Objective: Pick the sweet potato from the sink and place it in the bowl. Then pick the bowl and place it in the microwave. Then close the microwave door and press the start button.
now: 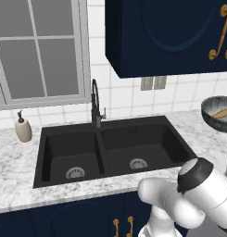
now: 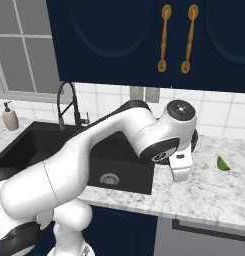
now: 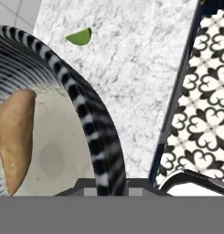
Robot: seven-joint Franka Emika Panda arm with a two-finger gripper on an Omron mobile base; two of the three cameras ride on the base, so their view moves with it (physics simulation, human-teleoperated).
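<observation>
Orange-brown sweet potato lies in the striped-rimmed bowl, its rim clamped by the gripper; microwave steps remain.

Kitchen: black double-basin sink, marble counter, navy cabinets, tiled backsplash.

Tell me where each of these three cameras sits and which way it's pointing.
Left base view: behind the arm's left, facing the sink; white arm links at lower right.
Right base view: behind its right, facing counter and cabinets; the arm crosses it.
Hand view: on the hand, looking down at the bowl rim and sweet potato.
Shared: both base views show the sink.
</observation>
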